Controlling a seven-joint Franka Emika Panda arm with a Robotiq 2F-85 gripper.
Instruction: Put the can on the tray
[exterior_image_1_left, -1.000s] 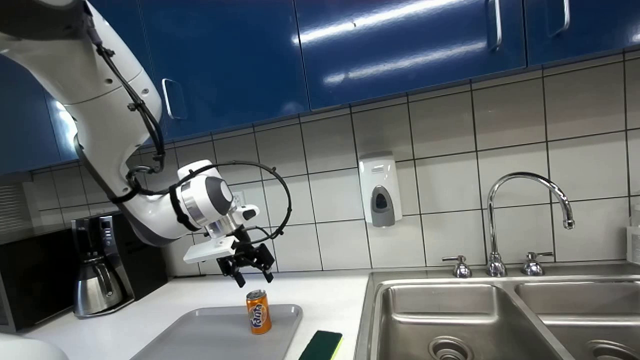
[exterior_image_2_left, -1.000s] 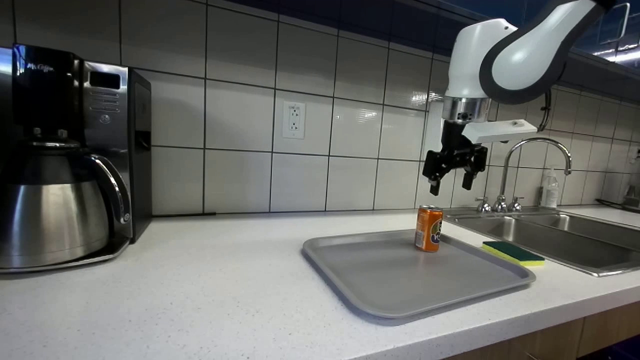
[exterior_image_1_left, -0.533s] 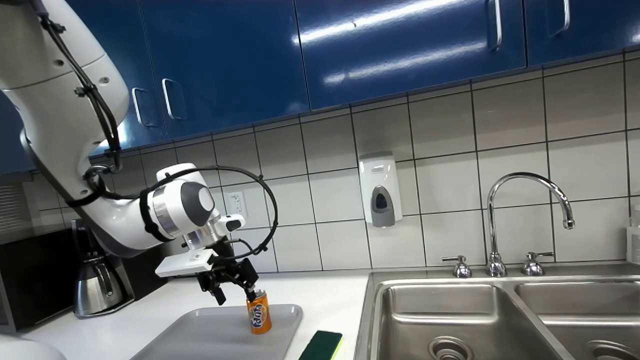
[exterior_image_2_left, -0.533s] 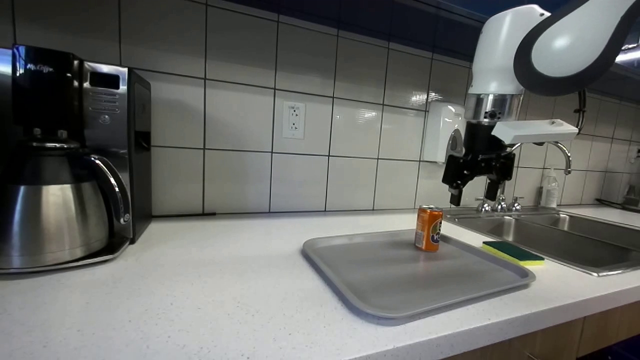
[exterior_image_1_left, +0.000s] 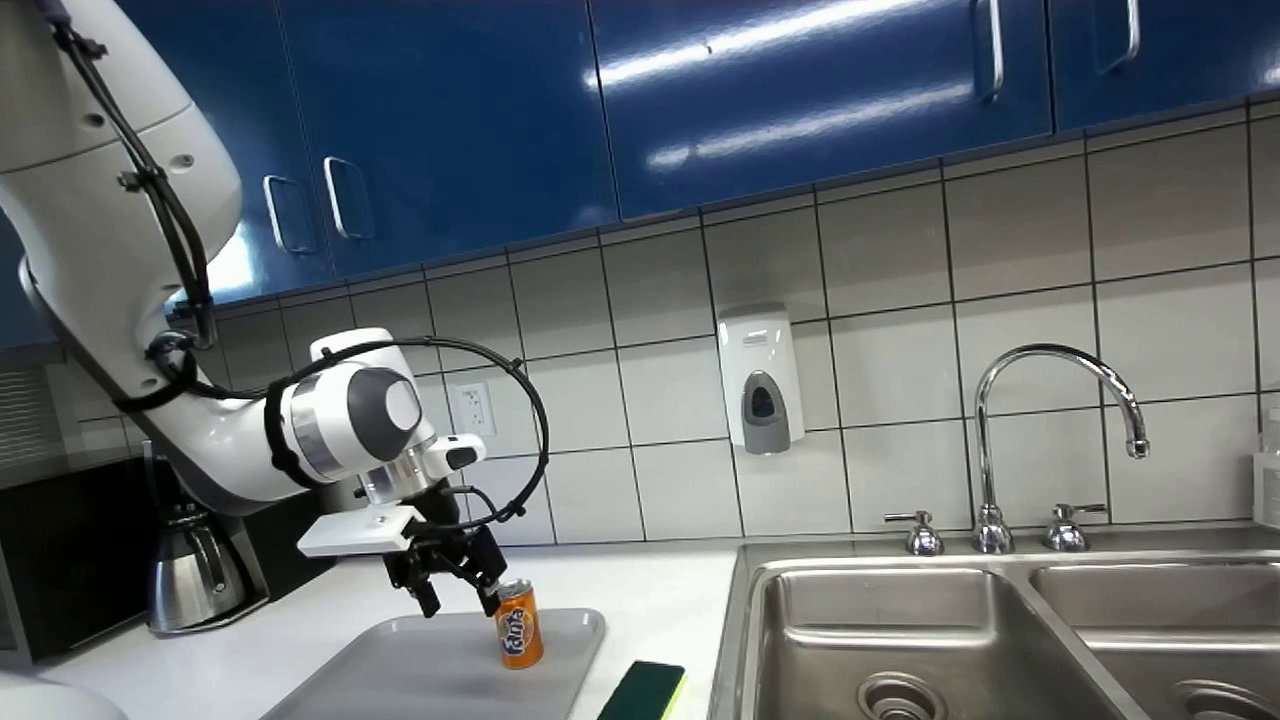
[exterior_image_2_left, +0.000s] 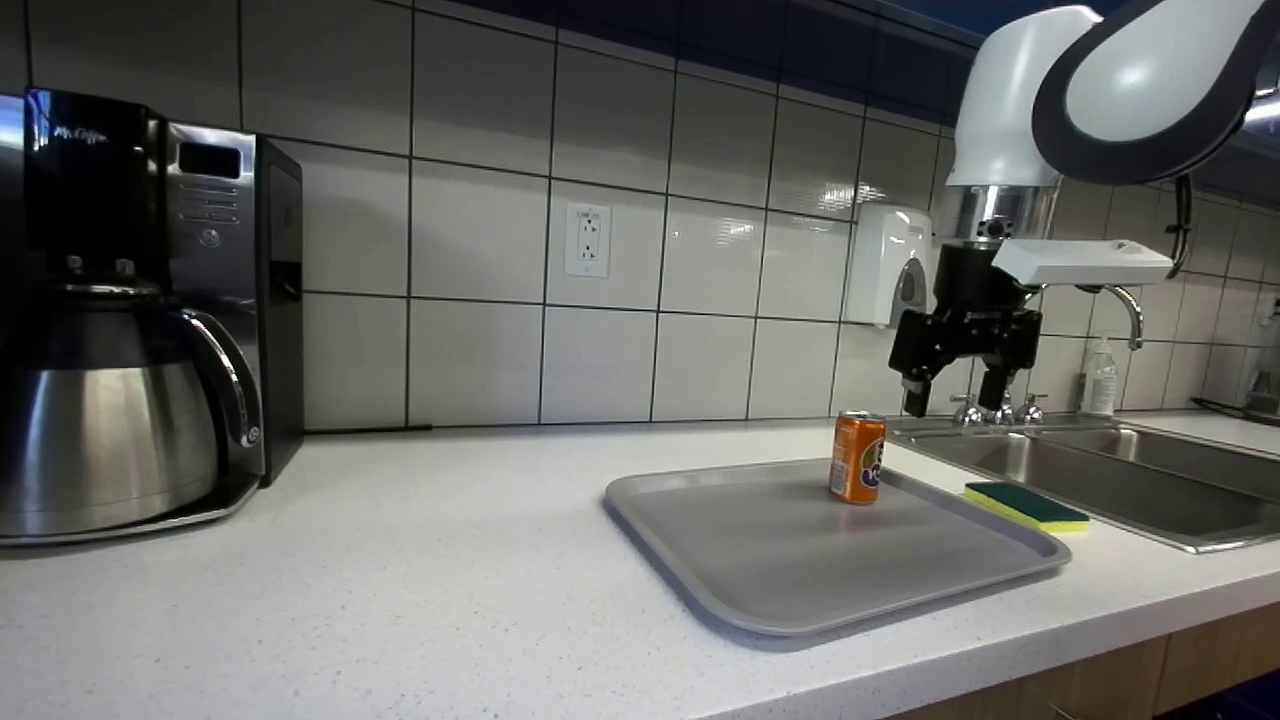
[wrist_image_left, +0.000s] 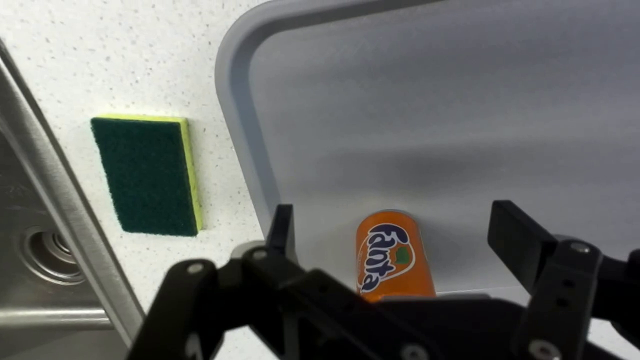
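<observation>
Moving toward four o'clock in an exterior view over the last second, my pincer (exterior_image_2_left: 953, 402) had come lower and off to the side of the can (exterior_image_2_left: 857, 457), which had kept its place and stood at about eight o'clock from it, with a gap between. I held the two black fingers (exterior_image_1_left: 487, 597) wide apart; in an exterior view the nearer one showed just beside the can's upper part, at ten o'clock. The can, orange with a silver top, was upright on the grey tray (exterior_image_2_left: 780, 555), in an exterior view near the tray's corner at about one o'clock. From my wrist I saw the can beyond the gap between them, its top hidden behind the pincer's body. A green and yellow sponge (wrist_image_left: 145, 177) lay on the pale desk (exterior_image_2_left: 400, 580), outside the tray, between nine and ten o'clock from the can as my wrist saw it, and past it lay the steel sink (wrist_image_left: 42, 165). Well apart from the tray, at nine o'clock in an exterior view, a coffee pot (exterior_image_2_left: 110, 430) sat in a coffee maker (exterior_image_2_left: 90, 190). On the tiled wall (exterior_image_1_left: 680, 490) hung a soap dispenser (exterior_image_1_left: 762, 375), with the chrome faucet (exterior_image_1_left: 988, 460) at about three o'clock from it.
</observation>
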